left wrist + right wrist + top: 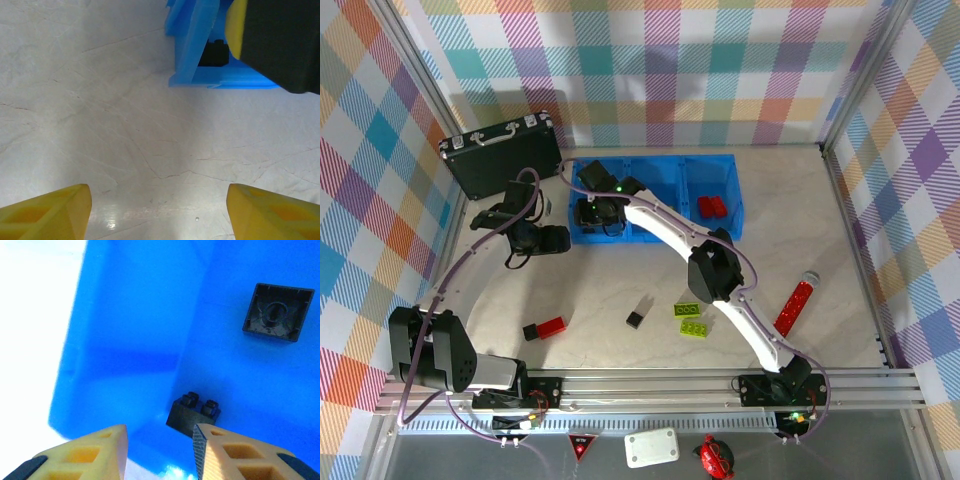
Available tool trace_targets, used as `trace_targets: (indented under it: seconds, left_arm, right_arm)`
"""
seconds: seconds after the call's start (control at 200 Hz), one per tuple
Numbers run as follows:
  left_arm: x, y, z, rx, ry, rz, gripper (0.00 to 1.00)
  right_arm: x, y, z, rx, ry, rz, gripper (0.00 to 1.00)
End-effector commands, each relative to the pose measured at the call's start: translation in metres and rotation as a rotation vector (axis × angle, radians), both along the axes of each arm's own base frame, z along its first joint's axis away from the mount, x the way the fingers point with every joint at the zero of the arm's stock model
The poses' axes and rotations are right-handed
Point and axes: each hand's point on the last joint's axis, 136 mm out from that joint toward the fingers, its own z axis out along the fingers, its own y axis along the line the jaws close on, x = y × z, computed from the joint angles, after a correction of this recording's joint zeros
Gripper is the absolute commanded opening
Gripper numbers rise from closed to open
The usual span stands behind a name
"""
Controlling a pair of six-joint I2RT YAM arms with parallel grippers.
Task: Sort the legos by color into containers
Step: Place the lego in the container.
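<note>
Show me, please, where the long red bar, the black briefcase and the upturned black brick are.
long red bar [795,306], top external view, middle of its length
black briefcase [500,158], top external view, centre of its lid
upturned black brick [277,312], right wrist view, its hollow underside

Blue bin glossy smooth plastic; black brick matt plastic; tabletop smooth stone-look, faint sheen.

The right arm is white with black joints, and so is the left arm. Lilac cables run along both. A green light glows at one wrist. The wedge-shaped fingers are yellow with black backs.
</note>
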Motion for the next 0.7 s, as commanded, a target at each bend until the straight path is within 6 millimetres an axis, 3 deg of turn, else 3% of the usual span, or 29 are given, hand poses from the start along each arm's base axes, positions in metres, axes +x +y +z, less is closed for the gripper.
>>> trace_targets:
  seconds: [0.0,0.335,0.495,0.695]
  left_arm:
    - [-0.005,0.001,-0.010,-0.027,0.053,0.015,0.72]
    - [-0.020,0.007,-0.012,-0.031,0.147,0.122,0.71]
    - [-0.039,0.022,-0.012,0.026,0.178,0.190,0.69]
    - [-0.068,0.022,-0.015,-0.027,0.215,0.286,0.68]
  right_arm:
    - [-0.016,-0.001,0.060,0.055,-0.039,0.035,0.41]
    - [-0.047,-0.038,0.094,0.032,-0.068,0.047,0.42]
    - [-0.061,-0.056,0.099,0.030,-0.074,0.054,0.42]
    - [-0.078,-0.079,0.102,0.051,-0.089,0.060,0.42]
